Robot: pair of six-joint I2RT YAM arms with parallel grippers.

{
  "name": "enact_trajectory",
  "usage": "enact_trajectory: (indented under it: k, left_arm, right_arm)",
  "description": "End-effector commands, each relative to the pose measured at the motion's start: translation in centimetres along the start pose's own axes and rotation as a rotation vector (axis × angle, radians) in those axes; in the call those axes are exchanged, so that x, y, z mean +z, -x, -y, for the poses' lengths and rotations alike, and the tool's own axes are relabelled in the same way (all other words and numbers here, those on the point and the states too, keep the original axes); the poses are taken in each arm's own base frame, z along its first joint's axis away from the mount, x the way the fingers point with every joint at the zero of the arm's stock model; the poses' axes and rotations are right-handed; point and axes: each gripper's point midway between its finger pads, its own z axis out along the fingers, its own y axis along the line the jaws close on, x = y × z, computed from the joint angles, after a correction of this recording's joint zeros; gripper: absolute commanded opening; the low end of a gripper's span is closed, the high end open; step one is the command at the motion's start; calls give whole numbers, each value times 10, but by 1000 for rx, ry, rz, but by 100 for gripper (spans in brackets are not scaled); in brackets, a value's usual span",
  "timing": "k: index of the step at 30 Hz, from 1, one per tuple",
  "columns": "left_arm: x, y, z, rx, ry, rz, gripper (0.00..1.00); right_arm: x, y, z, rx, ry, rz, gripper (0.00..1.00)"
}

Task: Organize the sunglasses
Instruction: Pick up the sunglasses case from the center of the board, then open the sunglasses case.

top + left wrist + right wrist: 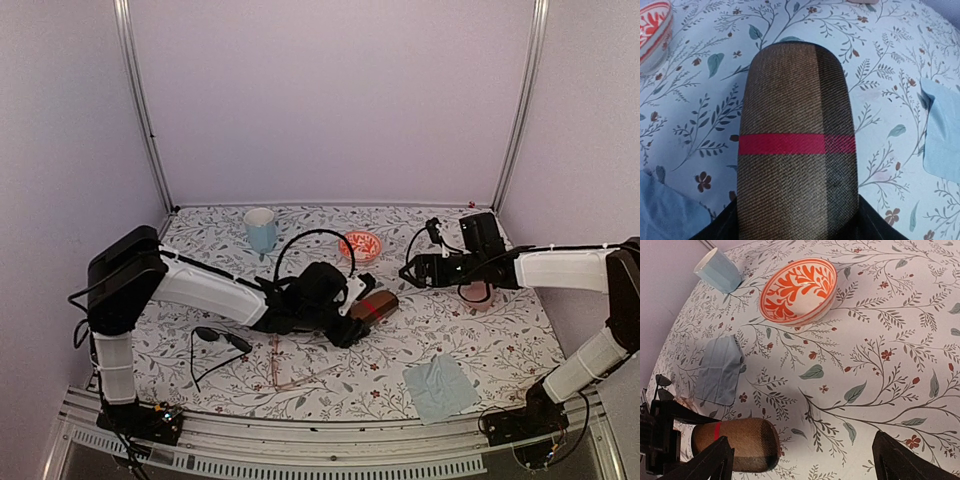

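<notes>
No readable txt, brand or nos. in any view — only patterns, no lettering

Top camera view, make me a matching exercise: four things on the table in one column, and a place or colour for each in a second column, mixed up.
Things:
1. cup
2. bowl
3. brown case
4. cloth

Descriptions:
A. lying flat, nearest the front, on the right
B. orange pattern inside
C. red band across it
D. light blue, standing farthest back

Pairs: 1-D, 2-B, 3-C, 4-A
</notes>
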Motion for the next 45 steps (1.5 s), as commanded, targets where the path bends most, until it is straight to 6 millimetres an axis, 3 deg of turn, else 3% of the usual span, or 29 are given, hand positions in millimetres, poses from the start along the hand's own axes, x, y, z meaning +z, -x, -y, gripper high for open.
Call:
enact_trajectory:
  k: [1, 6, 9, 15, 20, 33, 45]
  left_arm:
    - [-59, 74, -21, -170, -58, 280, 27]
    - [-113, 102, -39, -293, -147, 459, 17]
    - [-133, 110, -38, -314, -180, 506, 0]
    - [-161, 125, -16, -316, -322, 576, 0]
    - [-175, 133, -4, -309, -393, 608, 0]
    - [-190, 140, 28, -299, -580, 641, 0]
    - [-190, 139, 45, -291, -658, 624, 0]
  right_arm:
    - [-21, 19, -41, -58, 173, 63, 99]
    - [-44, 31, -87, -103, 401, 131, 99]
    - [-51, 34, -107, -106, 481, 151, 99]
    - [-70, 38, -155, -167, 663, 209, 99]
    - [-82, 43, -180, -195, 739, 250, 99]
    - [-99, 50, -200, -236, 847, 350, 100]
    - [-105, 46, -212, -265, 912, 361, 92]
